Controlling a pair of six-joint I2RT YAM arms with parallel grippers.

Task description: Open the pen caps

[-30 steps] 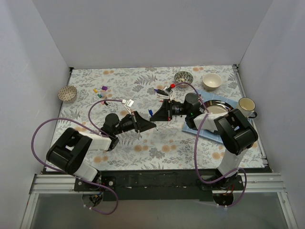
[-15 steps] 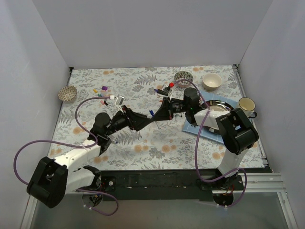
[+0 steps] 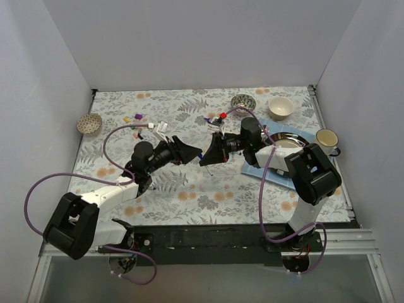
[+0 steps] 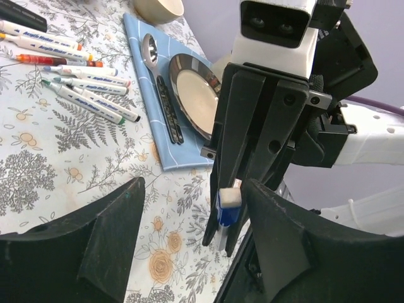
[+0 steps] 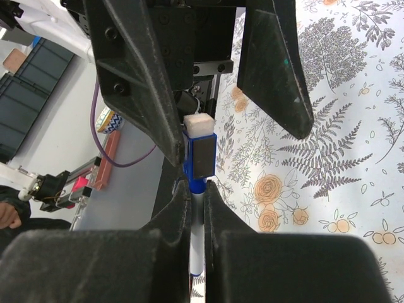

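Peeking from right gripper (image 5: 197,187), blue cap (image 5: 201,158) (barrel (image 5: 197,240) visible below)

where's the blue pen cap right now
Mid-table in the top view, the blue cap sits on the end of the pen clamped in the right gripper, between the open fingers of the left gripper.

Lab test cell: white walls (image 3: 202,44), aluminium rail (image 3: 353,237)
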